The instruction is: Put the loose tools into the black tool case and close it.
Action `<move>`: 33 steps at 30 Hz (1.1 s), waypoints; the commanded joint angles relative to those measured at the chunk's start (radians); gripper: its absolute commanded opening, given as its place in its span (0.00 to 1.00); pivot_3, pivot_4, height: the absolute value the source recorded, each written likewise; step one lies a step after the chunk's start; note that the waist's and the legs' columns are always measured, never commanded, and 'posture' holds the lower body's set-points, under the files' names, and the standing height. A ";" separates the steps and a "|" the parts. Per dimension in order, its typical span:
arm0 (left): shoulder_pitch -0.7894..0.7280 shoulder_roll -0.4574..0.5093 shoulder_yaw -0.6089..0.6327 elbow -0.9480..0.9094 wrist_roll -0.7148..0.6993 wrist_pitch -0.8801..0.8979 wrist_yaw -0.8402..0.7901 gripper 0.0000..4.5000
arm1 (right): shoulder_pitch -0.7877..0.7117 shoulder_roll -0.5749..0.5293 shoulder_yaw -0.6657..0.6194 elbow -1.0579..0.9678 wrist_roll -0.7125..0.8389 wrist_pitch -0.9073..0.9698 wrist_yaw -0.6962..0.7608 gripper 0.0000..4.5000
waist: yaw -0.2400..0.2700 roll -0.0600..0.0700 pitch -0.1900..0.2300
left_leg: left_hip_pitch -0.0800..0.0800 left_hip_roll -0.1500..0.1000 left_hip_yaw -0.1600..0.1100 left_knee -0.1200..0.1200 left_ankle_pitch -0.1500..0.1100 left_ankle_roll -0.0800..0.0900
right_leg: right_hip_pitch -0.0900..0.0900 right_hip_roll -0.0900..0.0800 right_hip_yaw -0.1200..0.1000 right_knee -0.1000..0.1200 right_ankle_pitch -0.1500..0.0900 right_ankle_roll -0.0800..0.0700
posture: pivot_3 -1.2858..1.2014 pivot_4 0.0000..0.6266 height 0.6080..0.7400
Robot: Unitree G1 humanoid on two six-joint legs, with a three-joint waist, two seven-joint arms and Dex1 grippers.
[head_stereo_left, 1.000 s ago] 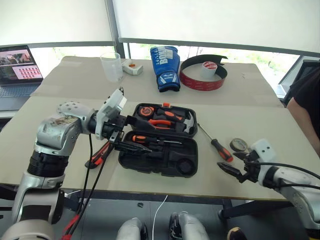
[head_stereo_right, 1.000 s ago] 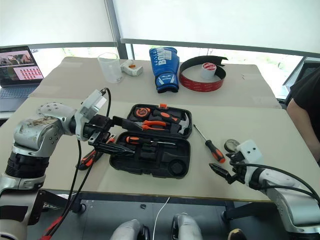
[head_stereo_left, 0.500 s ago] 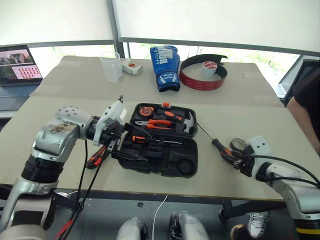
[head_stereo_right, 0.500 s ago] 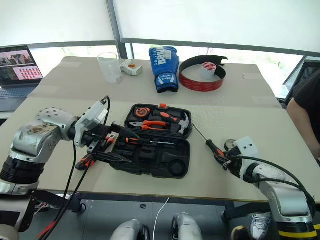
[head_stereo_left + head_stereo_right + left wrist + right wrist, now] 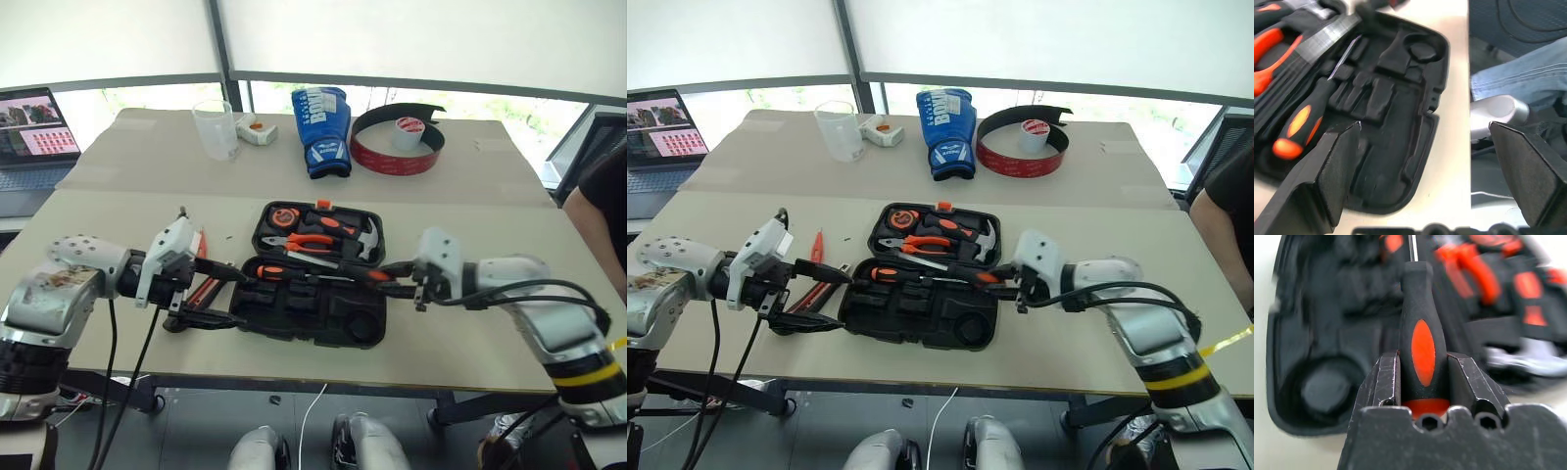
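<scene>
On the beige table [image 5: 470, 343] the black tool case [image 5: 313, 294] lies open near the front edge, its far half holding orange-handled pliers [image 5: 312, 242] and a hammer [image 5: 364, 238], its near half holding one orange-and-black screwdriver [image 5: 284, 273] in a recess while the other recesses show bare black plastic.

Behind it, along the far side of the table, stand a blue boxing glove [image 5: 321, 130], a red-and-black band [image 5: 397, 157] curled around a small roll, and a clear plastic cup [image 5: 216, 129]; a laptop [image 5: 34, 137] sits at the far left.

From the right, the right gripper [image 5: 404, 279] reaches in over the case's right end, with its two black fingers [image 5: 1388, 382] clamped on the handle of a second screwdriver [image 5: 1420, 347]. The wrist view shows the handle pinched squarely between the pads, and the shaft points across the open case toward the hinge line.

At the case's left edge, the left gripper [image 5: 217, 297] hovers with its fingers spread wide and nothing between them; one finger sits just off the case's near-left corner, and whether it touches the case cannot be told.

Beside that gripper, slim orange-and-black tools [image 5: 815, 245] lie loose on the table to the left of the case.
</scene>
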 commanded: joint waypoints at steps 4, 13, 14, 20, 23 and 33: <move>-0.004 0.010 0.031 -0.022 -0.016 -0.004 0.025 1.00 | -0.078 0.035 0.028 0.110 -0.108 -0.178 0.038 0.22 | 0.000 0.000 0.000 | 0.000 0.000 0.000 0.000 0.000 0.000 | 0.000 0.000 0.000 0.000 0.000 0.000 | 0.52 0.24 0.90; -0.003 -0.001 0.025 -0.030 -0.017 -0.008 0.057 1.00 | -0.096 0.098 0.041 0.122 -0.153 -0.106 0.041 0.22 | -0.007 0.000 0.000 | 0.000 0.001 0.000 0.001 0.000 -0.001 | 0.000 0.000 0.000 0.002 0.000 0.000 | 0.52 0.24 0.90; -0.005 -0.003 0.023 -0.030 -0.018 -0.008 0.059 1.00 | -0.095 0.099 0.041 0.119 -0.160 -0.109 0.039 0.22 | -0.007 0.000 0.000 | 0.000 0.001 0.000 0.001 0.000 -0.001 | 0.000 0.000 0.000 0.003 0.000 0.000 | 0.52 0.24 0.90; -0.030 -0.014 0.008 -0.014 -0.011 -0.012 0.065 1.00 | -0.077 0.104 0.032 0.053 -0.159 -0.082 0.036 0.73 | -0.006 0.000 0.000 | 0.000 0.001 0.000 0.001 0.000 -0.001 | -0.001 0.000 0.000 0.003 0.000 0.000 | 0.52 0.24 0.90; -0.042 -0.018 0.001 -0.002 -0.005 -0.017 0.064 1.00 | -0.081 0.130 -0.001 0.008 -0.102 0.007 0.025 0.89 | -0.007 0.000 0.000 | 0.000 0.001 0.000 0.001 0.000 -0.001 | -0.001 0.000 0.000 0.003 0.000 0.000 | 0.52 0.24 0.90; -0.075 -0.031 -0.020 0.018 0.007 -0.029 0.063 1.00 | -0.067 0.140 0.015 -0.015 -0.105 0.097 0.028 0.89 | -0.006 0.000 0.000 | 0.000 0.000 0.000 0.002 0.000 -0.001 | -0.001 0.000 0.000 0.003 0.000 0.000 | 0.52 0.24 0.90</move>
